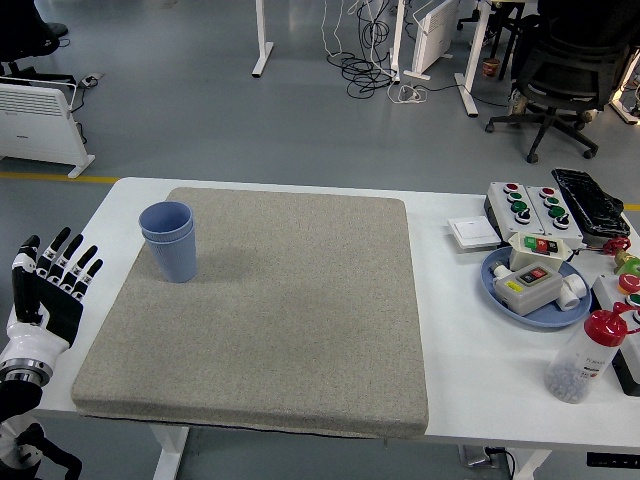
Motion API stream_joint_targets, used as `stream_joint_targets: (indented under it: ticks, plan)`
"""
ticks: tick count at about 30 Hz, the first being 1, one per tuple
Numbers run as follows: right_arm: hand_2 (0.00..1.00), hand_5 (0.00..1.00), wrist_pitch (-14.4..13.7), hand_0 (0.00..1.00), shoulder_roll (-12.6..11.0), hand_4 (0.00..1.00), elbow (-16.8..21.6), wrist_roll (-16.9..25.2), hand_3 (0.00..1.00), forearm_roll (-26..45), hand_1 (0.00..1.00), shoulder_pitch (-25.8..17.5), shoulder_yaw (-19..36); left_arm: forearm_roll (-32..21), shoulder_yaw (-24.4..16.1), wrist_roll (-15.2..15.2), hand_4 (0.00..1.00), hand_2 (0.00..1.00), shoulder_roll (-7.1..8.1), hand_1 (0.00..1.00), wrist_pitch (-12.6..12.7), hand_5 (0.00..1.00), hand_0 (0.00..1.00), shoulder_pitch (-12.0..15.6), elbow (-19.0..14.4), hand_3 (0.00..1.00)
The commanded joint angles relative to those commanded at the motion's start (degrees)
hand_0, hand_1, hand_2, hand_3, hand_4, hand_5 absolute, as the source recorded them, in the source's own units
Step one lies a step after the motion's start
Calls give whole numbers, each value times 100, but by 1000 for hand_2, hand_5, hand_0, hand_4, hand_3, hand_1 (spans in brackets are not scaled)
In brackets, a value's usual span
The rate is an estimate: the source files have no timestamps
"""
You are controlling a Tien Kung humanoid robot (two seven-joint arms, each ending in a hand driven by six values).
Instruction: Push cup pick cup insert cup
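Note:
Two blue cups stand nested, one inside the other, upright near the far left corner of the grey mat. My left hand is at the table's left edge, well to the left of and nearer than the cups, with its fingers spread and holding nothing. My right arm does not show in the head view.
At the right stand a blue plate holding white plastic containers, a clear bottle with a red cap, button boxes, a black tray and a white switch plate. An office chair stands beyond the table.

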Motion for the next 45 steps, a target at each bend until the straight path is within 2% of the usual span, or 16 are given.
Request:
stream_joint_targets:
  ticks: [15, 45]
  plan:
    - [654, 460, -5, 703, -3, 81, 0, 26, 586, 1, 641, 65, 2, 50, 14, -14, 590, 948, -58, 890, 136, 998, 894, -19, 86, 907]
    - [653, 457, -8, 704, -25, 79, 1, 47, 586, 1, 641, 80, -5, 68, -20, -5, 593, 949, -69, 889, 195, 998, 893, -18, 98, 915]
